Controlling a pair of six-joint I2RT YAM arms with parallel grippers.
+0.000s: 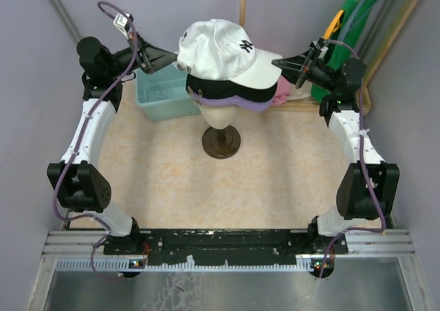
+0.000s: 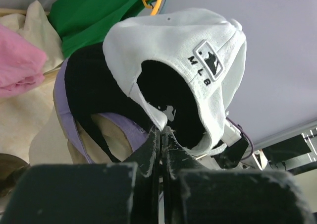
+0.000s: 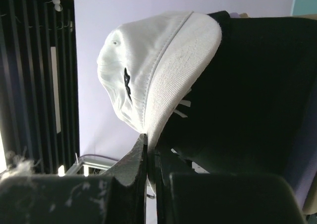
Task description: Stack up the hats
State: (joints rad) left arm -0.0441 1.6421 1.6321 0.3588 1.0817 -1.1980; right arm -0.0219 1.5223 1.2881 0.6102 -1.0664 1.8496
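Observation:
A white cap point(image 1: 220, 49) with a dark logo sits on top of a pile of hats on a head-shaped stand point(image 1: 221, 140). Under it lie a black cap point(image 1: 218, 89) and a purple cap point(image 1: 249, 106). My left gripper point(image 1: 177, 65) is shut on the white cap's rear edge point(image 2: 159, 121), below its MLB patch. My right gripper point(image 1: 277, 63) is shut on the tip of its white brim point(image 3: 163, 100). The black cap point(image 2: 84, 80) and the purple cap's rim point(image 2: 60, 87) also show in the left wrist view. The black cap point(image 3: 247, 85) fills the right of the right wrist view.
A teal bin point(image 1: 161, 94) stands behind the stand on the left. A pink cloth point(image 1: 282, 91) lies at the back right, with a green top point(image 1: 347, 18) and coloured hangers beyond it. The pink cloth point(image 2: 17, 60) and green top point(image 2: 99, 11) sit behind the caps. Grey walls enclose the table.

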